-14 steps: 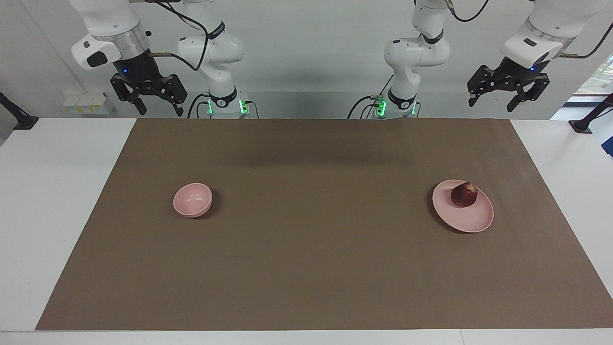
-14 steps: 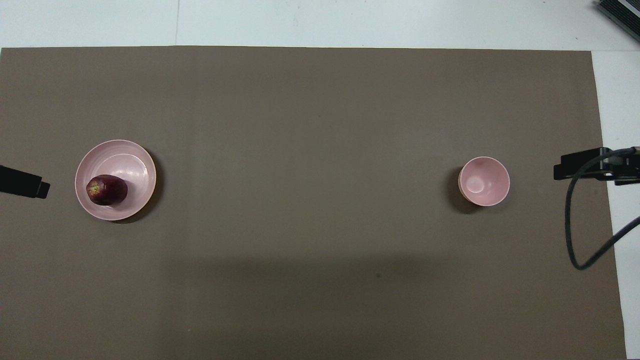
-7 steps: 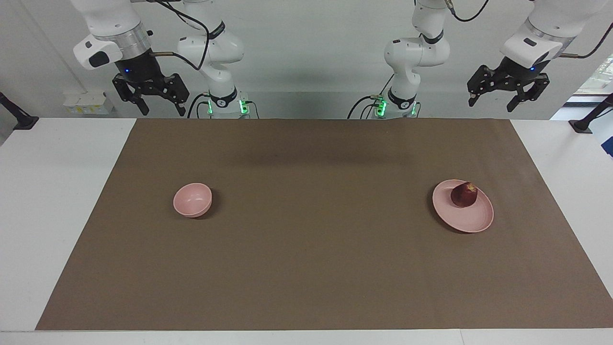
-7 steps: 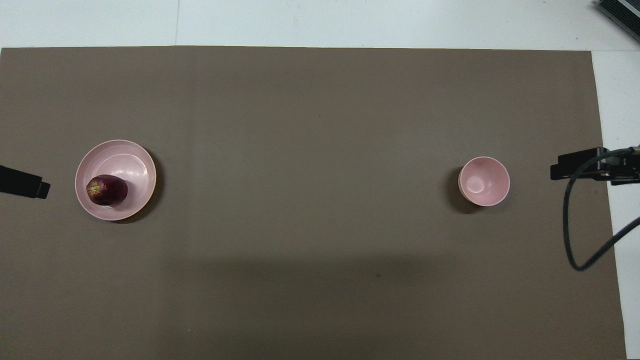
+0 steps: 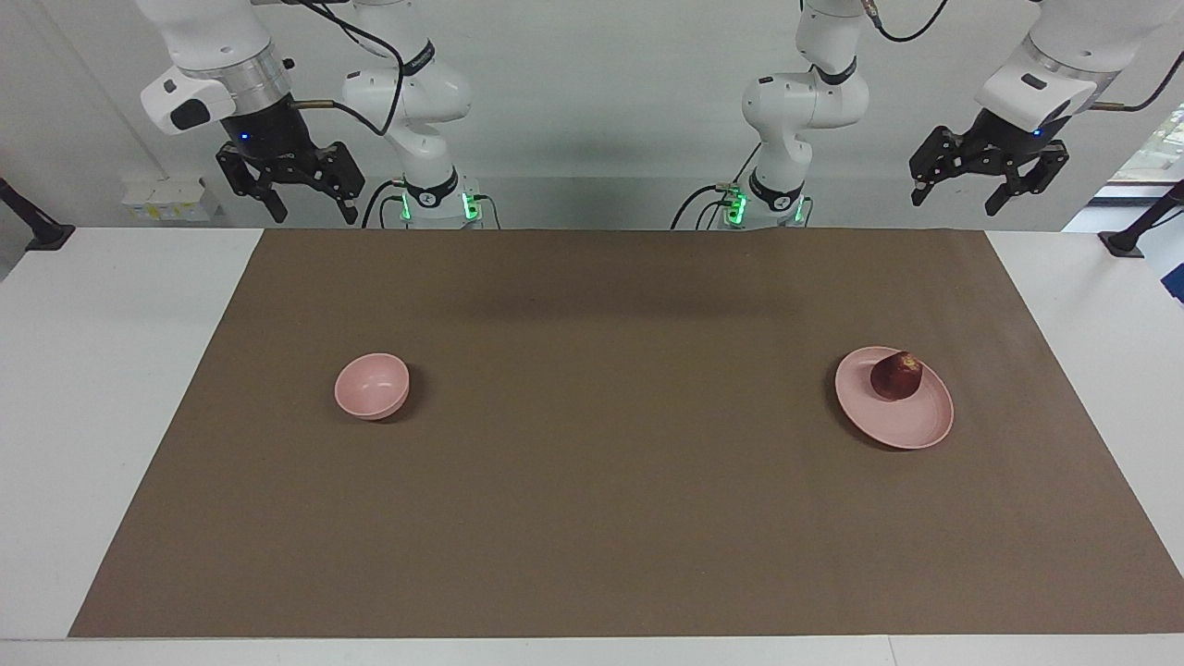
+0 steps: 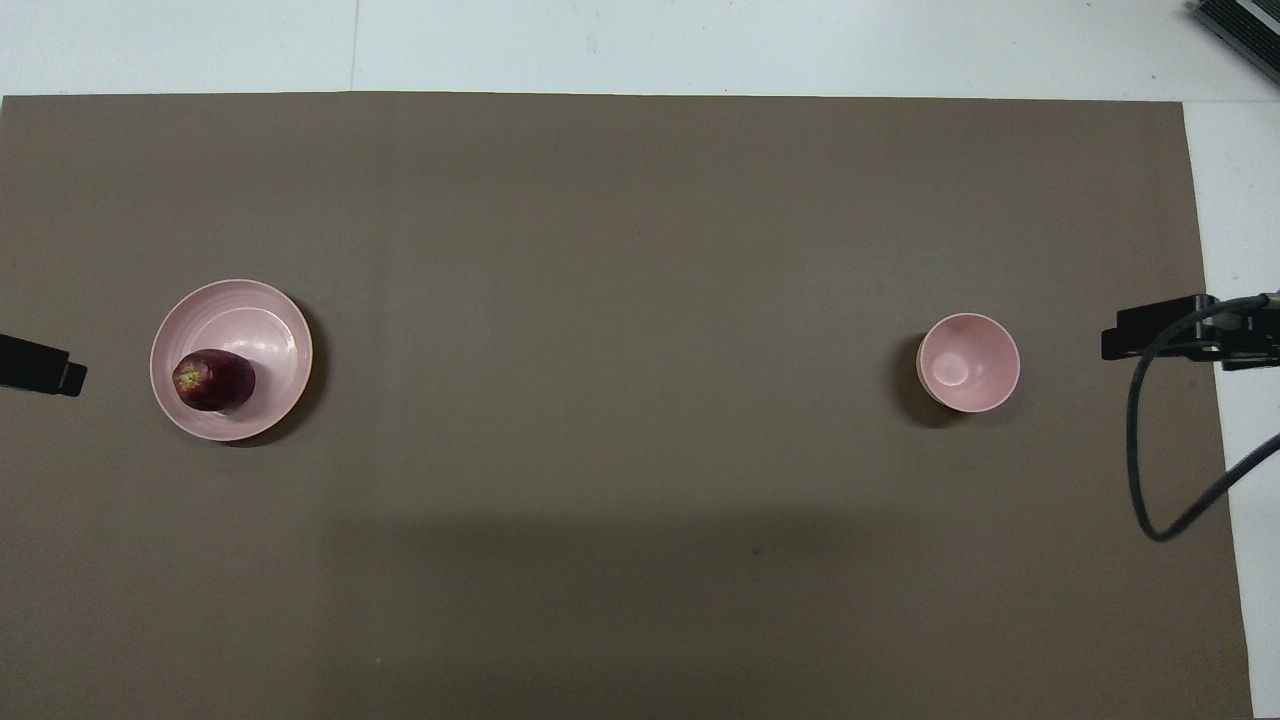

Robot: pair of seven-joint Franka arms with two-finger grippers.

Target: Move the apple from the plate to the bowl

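Apple: you have the dark red apple (image 5: 895, 376) lying on its side on the plate, on the part of the plate nearer the robots, with its yellowish speckled end turned toward the left arm's end of the worktop.
Plate: your pale pink plate (image 5: 911, 425) sits flat on the brown mat (image 5: 592, 518), toward the left arm's end of the worktop and about midway between the robots' edge and the edge away from them.
Bowl: your small pink bowl (image 5: 372, 386) stands upright with nothing in it, toward the right arm's end of the worktop, well apart from the plate and level with it.
Left tool: you see the left tool (image 5: 960, 192) raised high at the left arm's end of the worktop, about in line with the plate; its fingers are spread and hold nothing.
Right tool: you see the right tool (image 5: 310, 211) raised high at the right arm's end, about in line with the bowl; released, fingers apart, nothing between them.
Worktop: your white worktop (image 5: 102, 370) shows bare at both ends of the mat.
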